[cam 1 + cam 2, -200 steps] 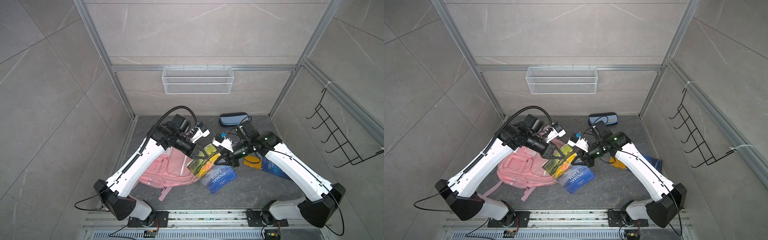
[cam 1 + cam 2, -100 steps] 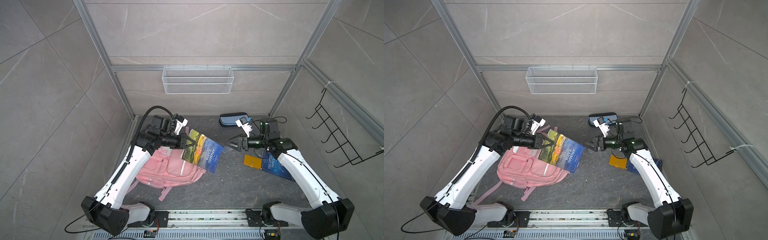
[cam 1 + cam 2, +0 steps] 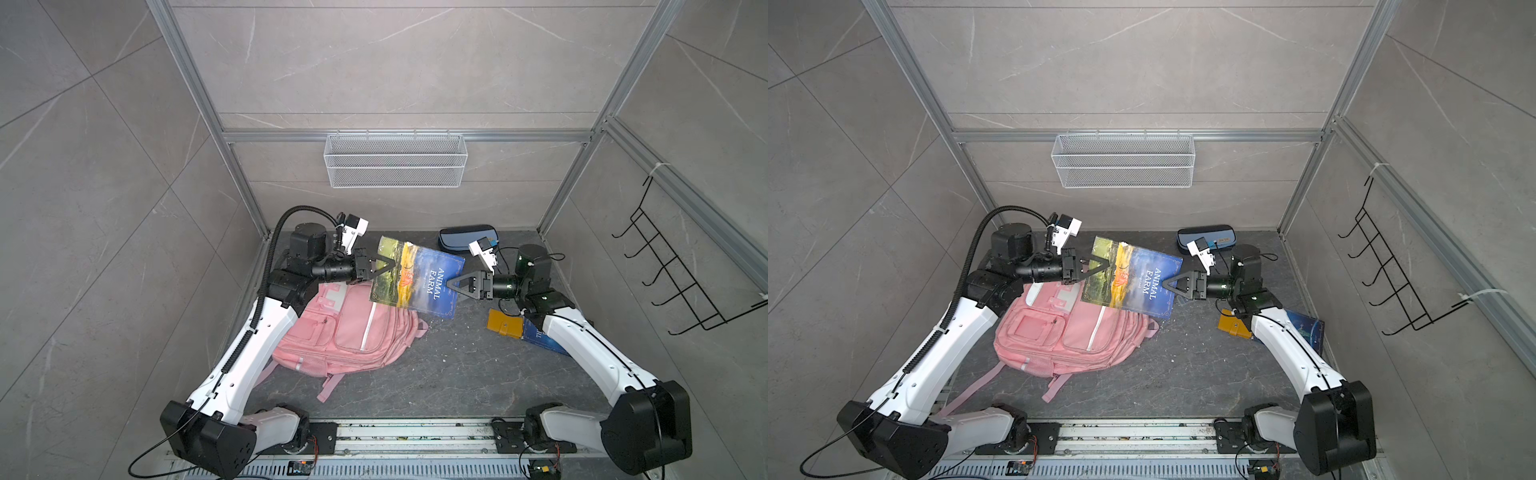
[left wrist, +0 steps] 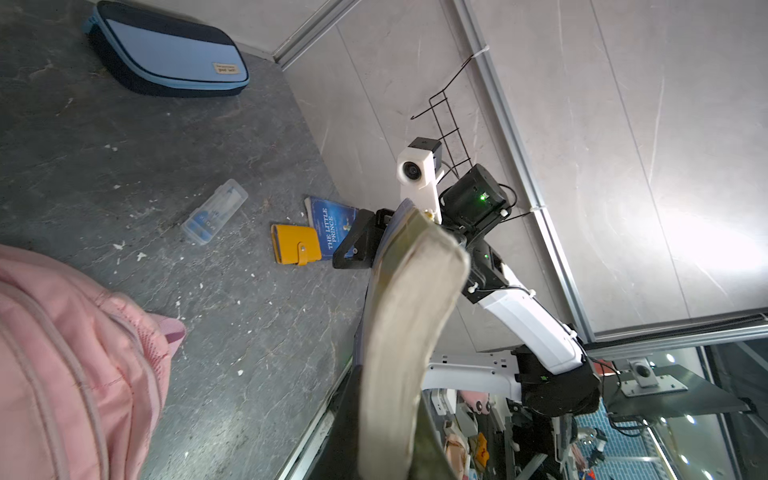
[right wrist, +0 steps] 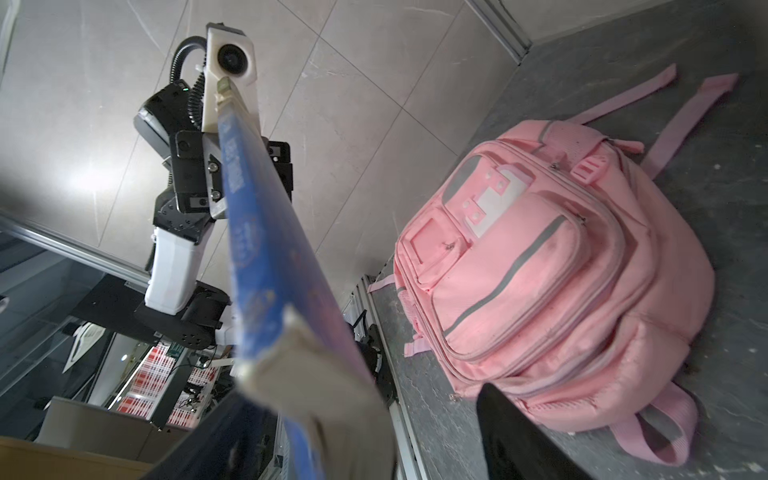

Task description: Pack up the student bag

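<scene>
The pink student bag (image 3: 353, 332) lies flat, front up, on the dark surface (image 3: 457, 374), left of centre, with its straps trailing toward the near edge. Above its far right corner hangs the Animal Farm book (image 3: 415, 278), cover up and tilted, clear of the surface. The left hand (image 3: 386, 268) is clamped tight on the book's left edge. The right hand (image 3: 453, 286) sits at the opposite edge with its jaws spread wide, one on either side of the book. Further right, a yellow wallet (image 3: 505, 324) lies against the Little Prince book (image 3: 540, 338). A blue pencil case (image 3: 465, 239) rests by the far wall.
</scene>
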You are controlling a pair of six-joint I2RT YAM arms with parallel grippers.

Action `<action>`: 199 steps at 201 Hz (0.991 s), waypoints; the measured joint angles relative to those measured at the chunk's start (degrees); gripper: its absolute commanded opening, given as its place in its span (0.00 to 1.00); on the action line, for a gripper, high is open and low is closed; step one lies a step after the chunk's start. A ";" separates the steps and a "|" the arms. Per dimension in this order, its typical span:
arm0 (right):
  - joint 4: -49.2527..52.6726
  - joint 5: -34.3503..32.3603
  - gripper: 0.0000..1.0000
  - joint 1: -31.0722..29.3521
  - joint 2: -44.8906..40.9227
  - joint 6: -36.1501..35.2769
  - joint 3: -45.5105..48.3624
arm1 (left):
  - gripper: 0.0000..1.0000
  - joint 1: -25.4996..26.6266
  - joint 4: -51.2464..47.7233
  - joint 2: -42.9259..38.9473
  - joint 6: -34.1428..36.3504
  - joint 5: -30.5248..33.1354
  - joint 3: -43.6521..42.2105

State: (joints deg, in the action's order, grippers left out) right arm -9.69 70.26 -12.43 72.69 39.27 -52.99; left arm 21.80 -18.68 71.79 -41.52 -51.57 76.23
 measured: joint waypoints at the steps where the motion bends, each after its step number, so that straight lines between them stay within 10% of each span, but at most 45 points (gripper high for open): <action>1: -0.24 0.02 0.78 -0.02 0.00 0.20 0.07 | 0.00 0.00 0.09 0.02 -0.09 0.00 0.00; 26: -6.27 0.66 0.56 -1.86 0.35 4.87 1.20 | 0.00 0.00 3.10 0.33 -2.05 -0.74 -0.09; 62: -12.24 1.51 0.00 -2.19 0.35 9.11 1.40 | 0.00 -0.31 5.49 1.46 -3.10 -0.87 -0.83; 71: -13.11 1.64 0.00 -2.16 0.33 9.75 1.40 | 0.05 -0.61 5.25 1.88 -3.02 -0.76 -0.83; 108: -13.73 0.81 0.00 -1.86 0.28 11.32 1.42 | 0.98 -1.29 -2.78 2.38 1.90 5.55 0.74; 155: 11.17 -10.82 0.00 4.37 0.09 -1.97 -2.84 | 0.97 0.66 -21.40 4.85 12.92 25.81 5.90; 199: 33.77 -25.42 0.00 7.58 -2.56 -14.99 -5.90 | 0.90 14.69 -27.28 11.82 13.44 43.10 2.25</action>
State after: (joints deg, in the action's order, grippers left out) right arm 24.08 44.84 -4.84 70.13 24.27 -58.89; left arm 36.49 -45.95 83.61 -28.08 -8.47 78.48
